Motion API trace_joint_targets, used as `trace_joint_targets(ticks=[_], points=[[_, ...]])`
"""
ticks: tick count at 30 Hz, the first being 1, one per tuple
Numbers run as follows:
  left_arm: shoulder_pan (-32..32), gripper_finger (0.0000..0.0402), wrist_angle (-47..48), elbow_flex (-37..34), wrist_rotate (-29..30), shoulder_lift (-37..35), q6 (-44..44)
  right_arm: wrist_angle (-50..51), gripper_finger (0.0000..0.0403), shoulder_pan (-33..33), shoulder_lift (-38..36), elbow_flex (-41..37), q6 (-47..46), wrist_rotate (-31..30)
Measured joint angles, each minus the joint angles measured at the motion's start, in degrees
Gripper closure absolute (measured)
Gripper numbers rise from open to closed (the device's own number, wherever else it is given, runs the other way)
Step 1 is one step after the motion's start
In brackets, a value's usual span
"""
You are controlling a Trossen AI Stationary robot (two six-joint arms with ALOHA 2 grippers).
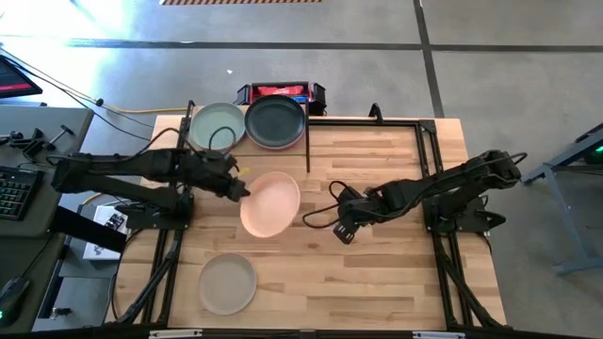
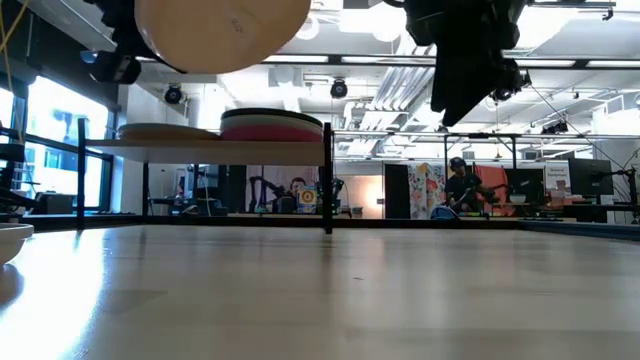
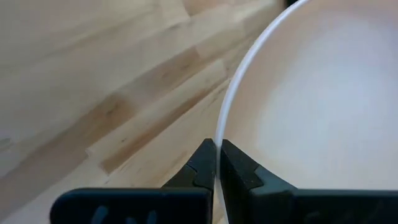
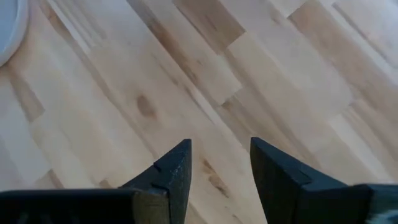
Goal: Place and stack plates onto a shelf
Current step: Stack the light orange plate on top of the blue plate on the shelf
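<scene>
Left gripper [image 1: 237, 186] clamped on the left rim of a peach plate [image 1: 270, 203]; wrist view shows both fingers [image 3: 200, 169] pinching the thin edge. Plate is held up off the worktop [image 1: 377, 273], over its middle (low view shows its underside high above the surface), just near of the shelf.

Right gripper [image 1: 345, 226] hovers above bare wood right of the peach plate, fingers apart, holding nothing, not touching the plate.

Shelf [image 1: 307, 149] sits at the far edge of the worktop, left of centre. On it: a pale sage plate [image 1: 217, 126] on the left and a dark grey plate [image 1: 276, 121] on the right, side by side, rims about touching. In the low view the right one tops a short stack with a magenta plate [image 2: 272, 132] under it (how many are below, can't tell).

One beige-grey plate [image 1: 227, 283] lies flat on the worktop at the near left, well apart from both grippers.
</scene>
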State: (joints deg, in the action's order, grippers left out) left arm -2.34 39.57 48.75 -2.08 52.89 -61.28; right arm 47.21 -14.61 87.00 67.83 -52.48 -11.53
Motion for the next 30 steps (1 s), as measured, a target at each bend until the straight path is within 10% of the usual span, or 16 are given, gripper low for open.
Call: trace_joint_targets(ticks=[18,30], points=[[-16.0,0.0401,31.2,18.1,14.3,-0.9,4.0,0.1,0.0261,7.5,0.0,0.0,16.5,0.2],[-32.6,0.0401,33.4,23.1,26.4,-0.9,7.3,-0.9,0.0261,10.7,0.0,0.0,23.0,0.6]])
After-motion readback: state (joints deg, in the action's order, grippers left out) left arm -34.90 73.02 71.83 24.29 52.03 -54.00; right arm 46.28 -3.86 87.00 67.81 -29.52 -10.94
